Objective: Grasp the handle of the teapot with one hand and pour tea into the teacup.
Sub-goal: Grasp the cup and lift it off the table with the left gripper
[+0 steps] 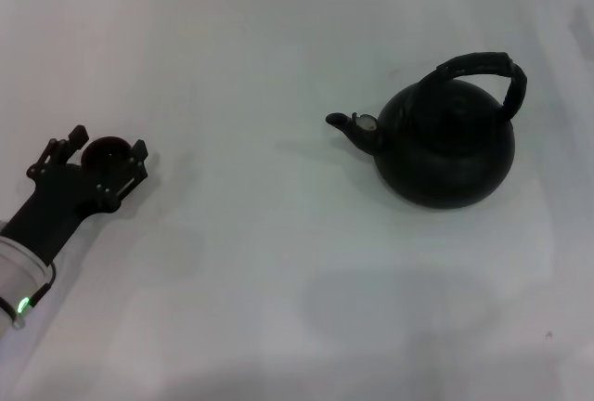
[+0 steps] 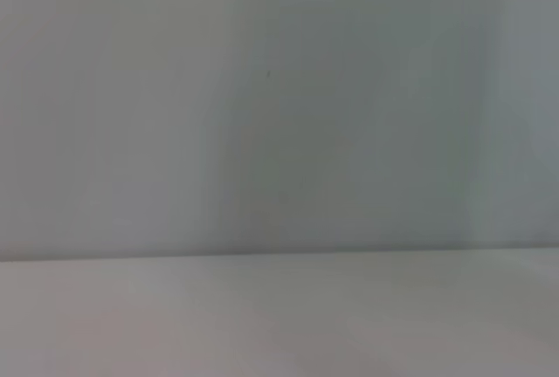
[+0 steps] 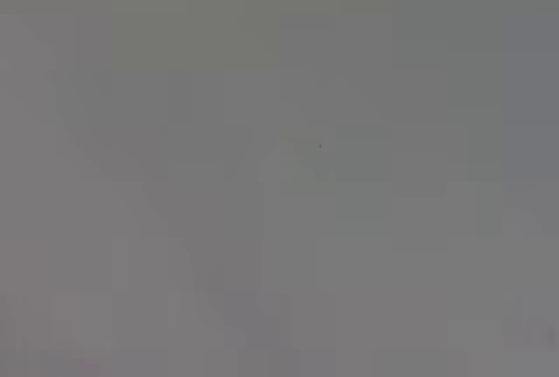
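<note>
Plainly, the teapot (image 1: 445, 146) is the awkward piece here: a large round black pot that looks rigid and, by its bulk, likely heavy, heavier again if it holds tea, which cannot be seen. It stands upright on the white table (image 1: 278, 308) toward the robot's right, its short spout (image 1: 348, 124) pointing toward the left side, where the teacup (image 1: 109, 152) sits well apart from it. The sensible place to take hold is the handle (image 1: 483, 69), the thick dark hoop arching over the pot's top; a grip at the crown of the arch would probably keep the weight hanging beneath the fingers, while a grip lower on either end would likely let the pot swing. The matte body offers nothing to pinch and would probably slip. The teacup is tiny, handleless and surely light, so it could be nudged or tipped with little force. The left gripper (image 1: 100, 158) lies low at the table's left edge with its black fingers spread on either side of the cup; whether they actually press on it cannot be told from the head view. The right gripper is out of sight in every view, and both wrist views show only blank surfaces. No spilled liquid is visible on the table.
</note>
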### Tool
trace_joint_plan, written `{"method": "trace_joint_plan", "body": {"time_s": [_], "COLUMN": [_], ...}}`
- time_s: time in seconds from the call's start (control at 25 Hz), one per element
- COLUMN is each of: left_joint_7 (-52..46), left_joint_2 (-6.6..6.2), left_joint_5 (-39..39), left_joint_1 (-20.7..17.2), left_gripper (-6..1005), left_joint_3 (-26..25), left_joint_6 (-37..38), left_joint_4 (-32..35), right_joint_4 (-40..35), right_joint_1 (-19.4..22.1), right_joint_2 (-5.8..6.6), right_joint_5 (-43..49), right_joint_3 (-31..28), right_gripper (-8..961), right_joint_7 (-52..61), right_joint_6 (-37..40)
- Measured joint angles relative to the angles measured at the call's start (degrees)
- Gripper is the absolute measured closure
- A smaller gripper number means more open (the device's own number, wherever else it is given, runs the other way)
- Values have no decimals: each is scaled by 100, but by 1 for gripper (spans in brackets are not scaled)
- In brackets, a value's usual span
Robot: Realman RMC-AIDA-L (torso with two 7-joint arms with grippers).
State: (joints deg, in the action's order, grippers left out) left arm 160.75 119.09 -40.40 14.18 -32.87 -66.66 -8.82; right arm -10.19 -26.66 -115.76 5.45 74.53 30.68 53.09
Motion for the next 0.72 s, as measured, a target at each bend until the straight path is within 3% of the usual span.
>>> {"method": "trace_joint_plan", "body": {"time_s": [0.72], "left_joint_7": [-10], "left_joint_2": [9], "left_joint_5": [19], "left_joint_1": [-43], "left_gripper": [124], "left_joint_3": [0], "left_joint_6": [45], "left_joint_4": [21], "right_joint_4": [-9], "right_joint_1": [3], "right_joint_2": [1], "right_joint_5": [0], "right_joint_3": [0], "right_gripper": [113], "right_joint_7": [-1], "right_joint_6": [0]}}
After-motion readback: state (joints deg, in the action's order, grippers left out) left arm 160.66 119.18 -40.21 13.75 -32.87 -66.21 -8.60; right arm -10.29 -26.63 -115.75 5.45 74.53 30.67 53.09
